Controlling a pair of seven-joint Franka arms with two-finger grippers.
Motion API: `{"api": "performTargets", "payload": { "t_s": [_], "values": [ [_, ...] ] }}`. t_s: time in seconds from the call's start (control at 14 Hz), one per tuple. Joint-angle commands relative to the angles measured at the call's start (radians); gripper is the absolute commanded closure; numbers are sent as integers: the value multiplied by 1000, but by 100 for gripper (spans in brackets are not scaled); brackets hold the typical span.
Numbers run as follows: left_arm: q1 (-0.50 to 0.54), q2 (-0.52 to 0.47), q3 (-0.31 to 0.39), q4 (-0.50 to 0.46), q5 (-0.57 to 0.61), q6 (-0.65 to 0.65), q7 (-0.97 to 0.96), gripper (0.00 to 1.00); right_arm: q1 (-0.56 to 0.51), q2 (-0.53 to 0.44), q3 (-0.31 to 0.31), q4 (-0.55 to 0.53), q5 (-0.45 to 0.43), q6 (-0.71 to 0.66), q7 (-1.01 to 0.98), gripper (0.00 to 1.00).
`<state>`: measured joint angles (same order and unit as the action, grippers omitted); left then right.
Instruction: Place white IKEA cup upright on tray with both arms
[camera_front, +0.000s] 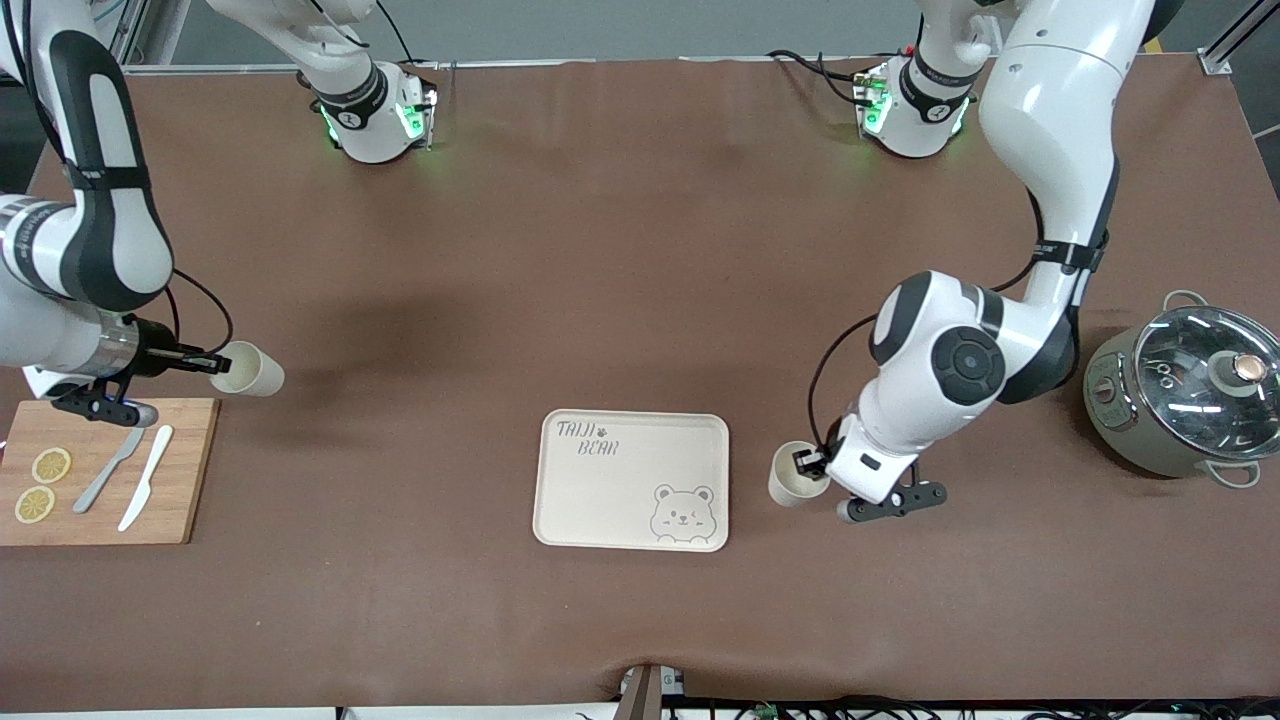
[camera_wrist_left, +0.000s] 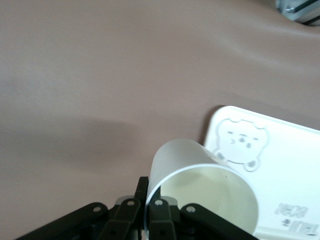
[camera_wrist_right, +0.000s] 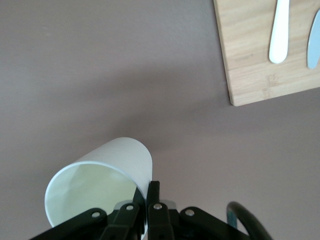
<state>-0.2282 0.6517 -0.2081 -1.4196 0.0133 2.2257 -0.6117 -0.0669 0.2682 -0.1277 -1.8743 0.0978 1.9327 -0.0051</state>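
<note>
1. Cups are in both claws at once: the left claw (camera_front: 812, 462) is clenched on the rim of a white cup (camera_front: 793, 480), and the right claw (camera_front: 212, 362) is clenched on the rim of a second white cup (camera_front: 250, 369).
2. From where I stand, the left arm's cup is held high just beside the tray (camera_front: 632, 480), at the edge toward the left arm's end of the bench (camera_front: 620, 250), apart from the tray.
3. In the left wrist view that cup (camera_wrist_left: 200, 190) is tilted with its open mouth toward the camera, one finger (camera_wrist_left: 159, 212) inside the rim and one outside, the tray's (camera_wrist_left: 280, 165) bear face close by.
4. The right claw's cup lies on its side in the grip, next to the corner of the wooden cutting board (camera_front: 110, 470) at the right arm's end of the bench; it does not touch the bench.
5. In the right wrist view the cup (camera_wrist_right: 100, 185) shows its pale inside, with the wall pinched between the fingers (camera_wrist_right: 154, 200).
6. The tray lies flat with nothing on it, lettering and bear face showing.
7. On the cutting board lie two lemon slices (camera_front: 42, 484), a grey knife (camera_front: 110, 468) and a white knife (camera_front: 146, 477).
8. A lidded pot (camera_front: 1180, 395) stands at the left arm's end of the bench.
</note>
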Motion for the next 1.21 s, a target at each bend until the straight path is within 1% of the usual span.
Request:
{"api": "performTargets", "payload": {
  "t_s": [0.0,0.21,0.29,0.43,0.57,0.79,1.0,1.14],
  "values": [
    [-22,14,7,36,-15,-23,-22,100,30,8,0,108,14,-98,13,100],
    [-49,13,6,37,-15,-24,-45,100,85,12,0,196,31,-161,118,100],
    [-56,14,7,39,-15,-24,-51,100,104,23,0,216,55,-167,160,100],
    [-78,31,7,39,-13,-24,-57,100,136,31,0,238,98,-176,239,100],
    [-105,57,16,42,-13,-17,-68,100,163,37,0,264,112,-181,302,100],
    [-132,112,19,108,-12,-9,-79,100,243,57,0,294,128,-182,481,100],
    [-164,161,21,114,-10,61,-79,100,317,103,0,343,181,-176,652,100],
    [-183,198,21,113,-7,115,-80,100,361,143,0,369,186,-167,750,100]
  ]
}}
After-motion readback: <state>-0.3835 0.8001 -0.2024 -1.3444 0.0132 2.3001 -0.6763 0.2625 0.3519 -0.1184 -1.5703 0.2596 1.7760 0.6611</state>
